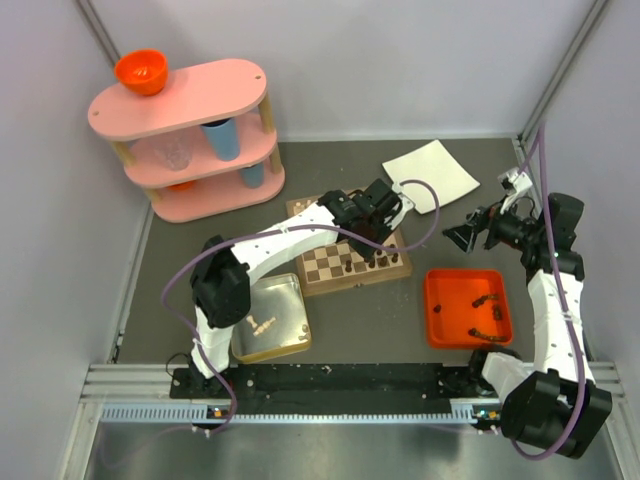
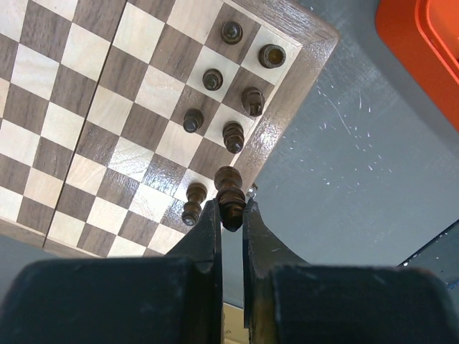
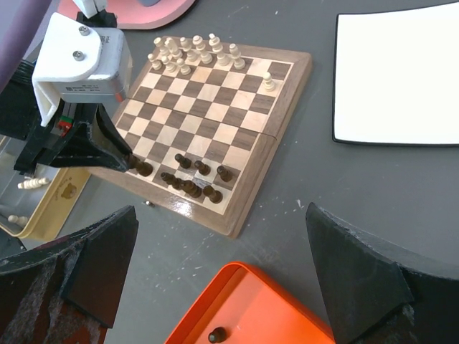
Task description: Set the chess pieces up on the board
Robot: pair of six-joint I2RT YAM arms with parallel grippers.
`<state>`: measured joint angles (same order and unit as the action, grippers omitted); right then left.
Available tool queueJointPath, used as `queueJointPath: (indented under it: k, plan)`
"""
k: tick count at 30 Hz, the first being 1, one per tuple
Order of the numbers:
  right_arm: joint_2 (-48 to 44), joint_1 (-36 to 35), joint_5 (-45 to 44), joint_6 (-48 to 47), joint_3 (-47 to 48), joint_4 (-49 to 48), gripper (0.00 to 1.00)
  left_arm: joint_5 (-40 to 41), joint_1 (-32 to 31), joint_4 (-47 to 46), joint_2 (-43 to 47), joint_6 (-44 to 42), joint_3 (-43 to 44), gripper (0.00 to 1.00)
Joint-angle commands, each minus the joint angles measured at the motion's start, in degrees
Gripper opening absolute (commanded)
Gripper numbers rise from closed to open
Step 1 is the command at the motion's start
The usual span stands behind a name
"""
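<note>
While we hover at the board's near edge, our left gripper is pinched nearly shut on a dark chess piece, upright at the rim (whether its base touches the wood, we can't tell). Several more dark pieces stand on the squares just beside it. Our right gripper hangs with jaws spread wide, holding nothing, near the orange tray. Pale pieces crowd the board's far end.
</note>
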<state>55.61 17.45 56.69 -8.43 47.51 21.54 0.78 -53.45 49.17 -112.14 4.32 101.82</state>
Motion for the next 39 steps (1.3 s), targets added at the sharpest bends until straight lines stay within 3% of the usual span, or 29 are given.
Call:
queueJointPath:
  k: [1, 39]
  plan:
    - [0.55, 0.74, -0.26, -1.68, 1.27, -0.09, 0.99, 1.51, 0.01, -2.23, 1.22, -1.59, 0.13, 0.0]
    - [2.57, 0.74, -2.02, -3.53, 1.1, 0.61, 0.99, 0.63, 1.42, -7.86, 2.8, -2.56, -8.13, 0.0]
